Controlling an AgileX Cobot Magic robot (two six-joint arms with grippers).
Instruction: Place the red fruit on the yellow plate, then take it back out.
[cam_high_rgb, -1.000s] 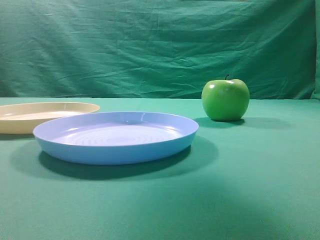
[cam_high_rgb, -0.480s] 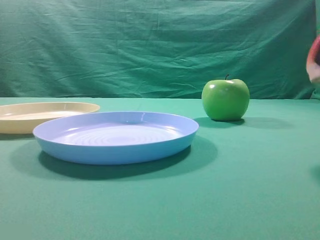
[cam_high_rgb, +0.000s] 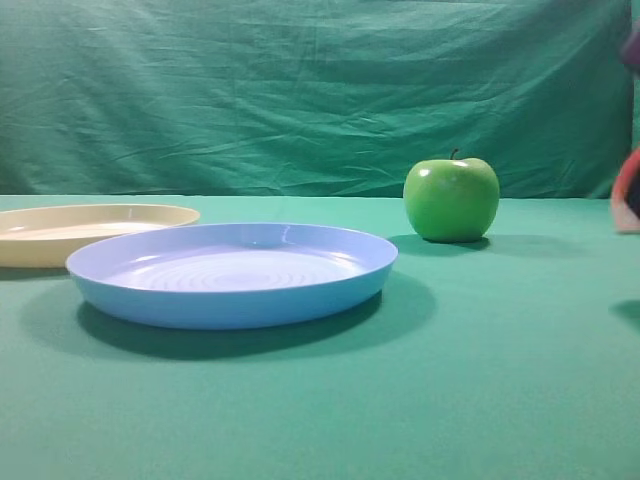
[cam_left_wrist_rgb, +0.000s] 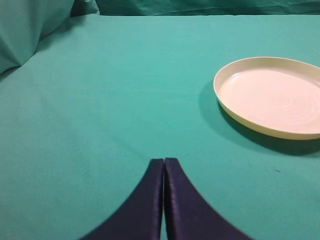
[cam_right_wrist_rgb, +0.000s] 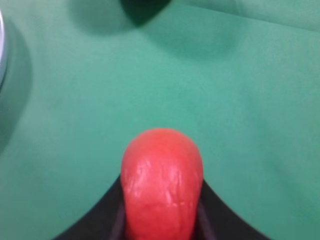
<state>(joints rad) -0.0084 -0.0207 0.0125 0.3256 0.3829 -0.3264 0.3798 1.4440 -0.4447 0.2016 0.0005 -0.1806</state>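
Gripping the red fruit (cam_right_wrist_rgb: 162, 185) between its dark fingers, the right gripper (cam_right_wrist_rgb: 161, 210) has the jaws spread only as wide as the fruit and pressed against both of its flanks, so it can be carried without rolling free. Relative to the green apple (cam_high_rgb: 451, 199), the fruit shows as a red sliver at the far right edge of the exterior high view, off the cloth, with its shadow on the green tablecloth (cam_high_rgb: 480, 380) below. The yellow plate (cam_high_rgb: 90, 228) lies far left of the apple, beyond the blue plate (cam_high_rgb: 232, 273), and holds nothing, while the fruit is being lowered to the cloth at the right edge. The left gripper (cam_left_wrist_rgb: 164, 200) hangs low over bare cloth beside the yellow plate, its jaws pressed together and holding nothing, out of the way.
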